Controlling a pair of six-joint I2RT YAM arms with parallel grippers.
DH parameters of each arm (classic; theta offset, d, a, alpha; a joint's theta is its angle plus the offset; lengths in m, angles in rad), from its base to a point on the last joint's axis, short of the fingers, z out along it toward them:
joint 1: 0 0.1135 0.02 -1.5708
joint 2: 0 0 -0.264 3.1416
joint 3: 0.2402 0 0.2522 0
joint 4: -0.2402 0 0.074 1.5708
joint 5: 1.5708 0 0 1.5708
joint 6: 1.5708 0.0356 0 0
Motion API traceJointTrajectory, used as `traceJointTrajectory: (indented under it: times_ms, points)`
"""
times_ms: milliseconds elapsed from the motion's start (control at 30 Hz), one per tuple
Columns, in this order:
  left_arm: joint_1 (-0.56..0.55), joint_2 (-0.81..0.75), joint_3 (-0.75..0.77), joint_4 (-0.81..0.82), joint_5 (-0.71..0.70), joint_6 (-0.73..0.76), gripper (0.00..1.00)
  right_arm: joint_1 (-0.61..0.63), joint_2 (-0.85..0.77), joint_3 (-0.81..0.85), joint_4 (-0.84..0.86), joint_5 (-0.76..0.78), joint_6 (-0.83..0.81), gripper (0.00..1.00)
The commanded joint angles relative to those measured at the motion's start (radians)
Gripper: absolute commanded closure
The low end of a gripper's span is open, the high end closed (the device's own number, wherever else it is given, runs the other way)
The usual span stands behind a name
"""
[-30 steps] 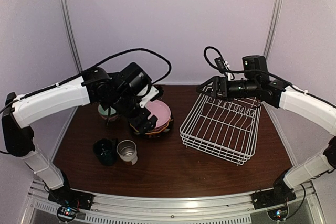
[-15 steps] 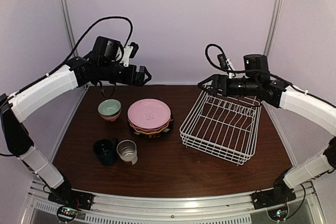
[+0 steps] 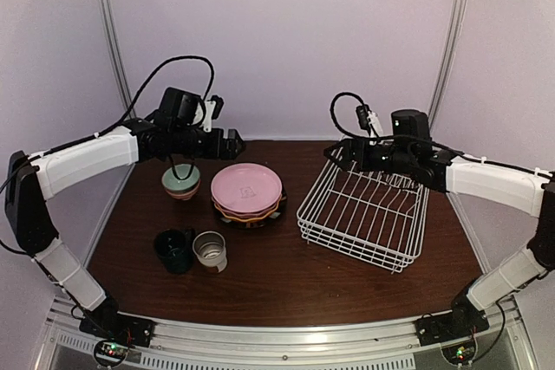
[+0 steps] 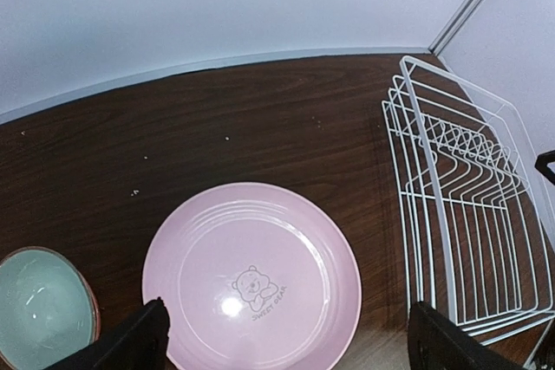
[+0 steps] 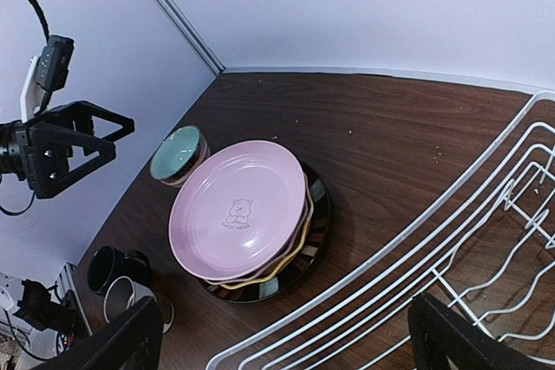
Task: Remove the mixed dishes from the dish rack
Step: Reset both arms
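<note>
- Pale green bowl (image 3: 180, 178): nested in the red-patterned bowl (image 3: 181, 194), at the far left of the table (image 3: 286, 288).
- 2 cups: dark cup (image 3: 173, 249) and grey cup (image 3: 210, 249), touching, near the front edge. A brush from the left arm could likely roll them off.
- Left fingers (image 3: 231, 141): spread wide, holding nothing, raised behind the bowls and plates. A low swing could strike either stack.
- Plate stack: pink plate (image 3: 247, 186) uppermost, on the yellow scalloped plate (image 5: 257, 281) and the black-rimmed plate (image 5: 319, 214). The top plate sits off-centre, so a nudge may slide it.
- Right fingers (image 3: 340, 155): spread wide, empty, at the rack's far-left corner; contact cannot be told.
- Dish rack (image 3: 368, 210): no dishes inside, just right of the plates. A finger catching a wire could drag it into them.
</note>
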Motion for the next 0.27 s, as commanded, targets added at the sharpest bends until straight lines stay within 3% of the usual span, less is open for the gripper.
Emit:
traceJointTrajectory:
  times_ms: [0,233]
  points:
    - [0.006,0.016,-0.029,0.077,-0.009,-0.016,0.03,-0.003,0.019,-0.031,0.062,0.036,0.005,0.0]
    - [0.006,0.018,-0.035,0.09,-0.009,-0.017,0.02,-0.002,0.014,-0.035,0.056,0.04,0.0,0.0]
